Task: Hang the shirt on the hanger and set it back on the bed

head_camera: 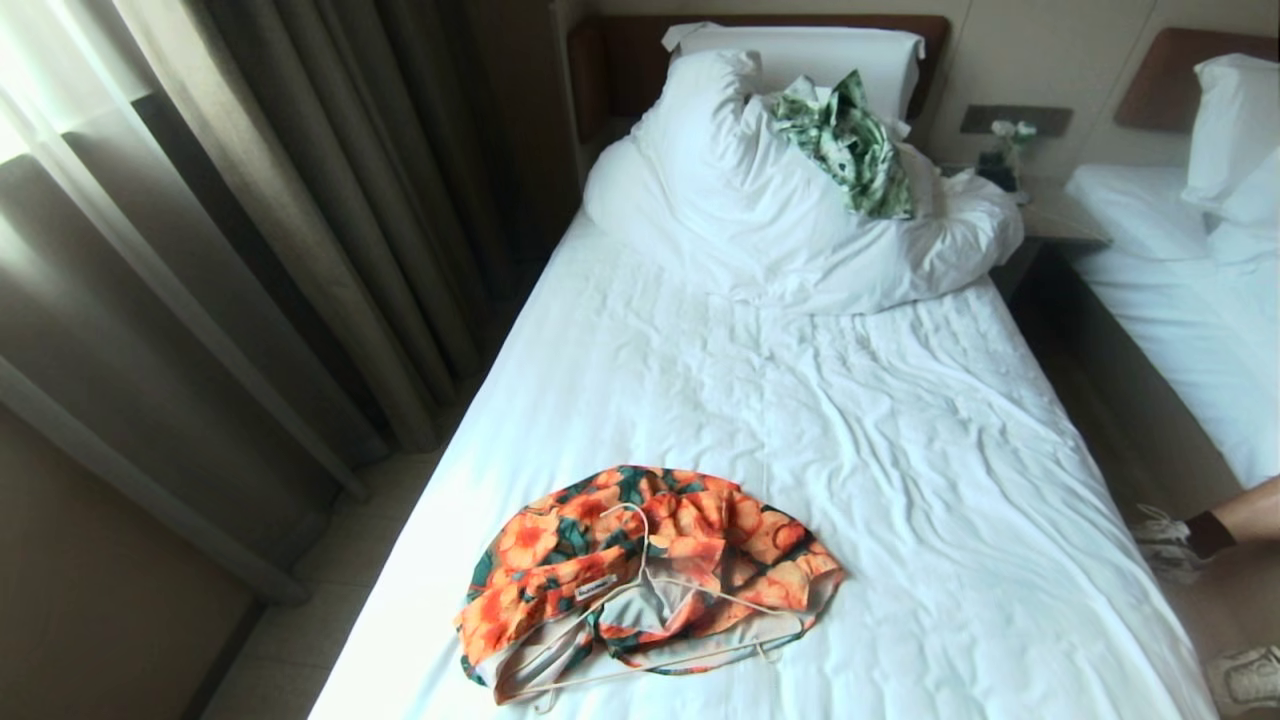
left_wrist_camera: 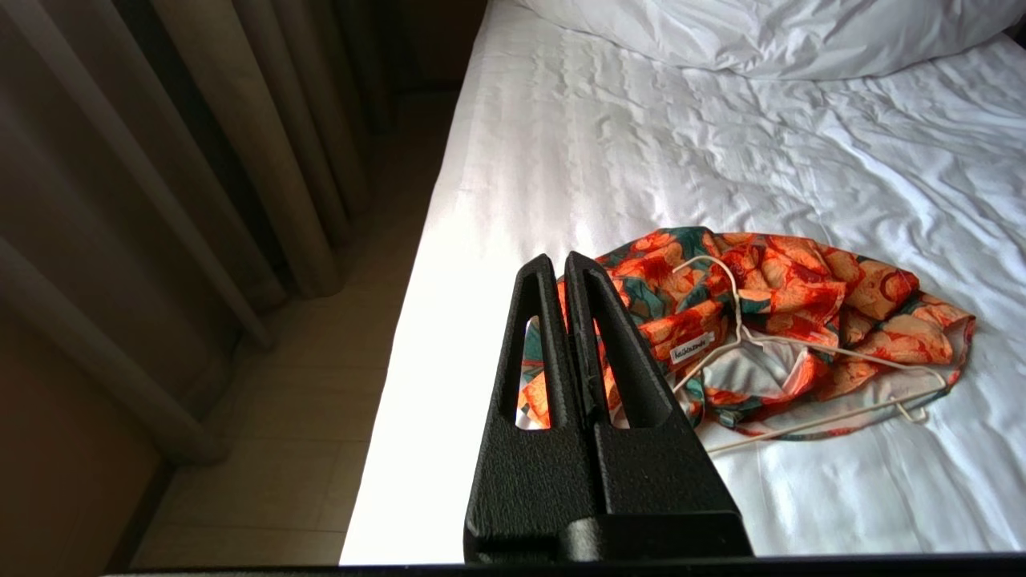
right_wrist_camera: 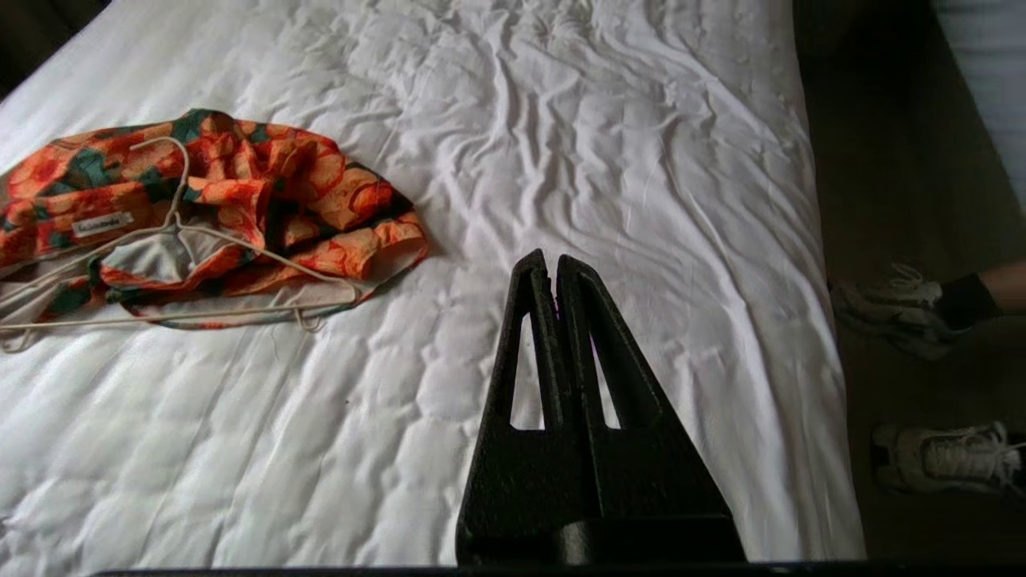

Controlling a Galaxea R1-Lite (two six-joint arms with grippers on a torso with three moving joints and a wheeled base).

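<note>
— Orange-flowered, dark green short-sleeved shirt (head_camera: 650, 570) lies crumpled in the lower middle of the head frame, on the wrinkled white sheet of the big bed (head_camera: 900, 450). I see the thin cream wire hanger (head_camera: 655, 620) resting on top of it, hook toward the pillows, not threaded through the sleeves as far as I can tell.

— And your pincers?

— Left pincer (left_wrist_camera: 559, 260) is fully closed and empty, hovering near the shirt's collar side by the bed edge. Right pincer (right_wrist_camera: 545, 258) is likewise closed on nothing, over bare sheet well apart from the shirt.

— How would you start?

— I'd open the left, lift the hanger by its hook clear of the cloth, then have the right find the collar near the white neck label (left_wrist_camera: 694, 350). I'd watch that the wire doesn't snag a fold.

— Anyone nearby?

— A person's sneakered feet (right_wrist_camera: 898, 308) at the right edge, on the floor.
</note>
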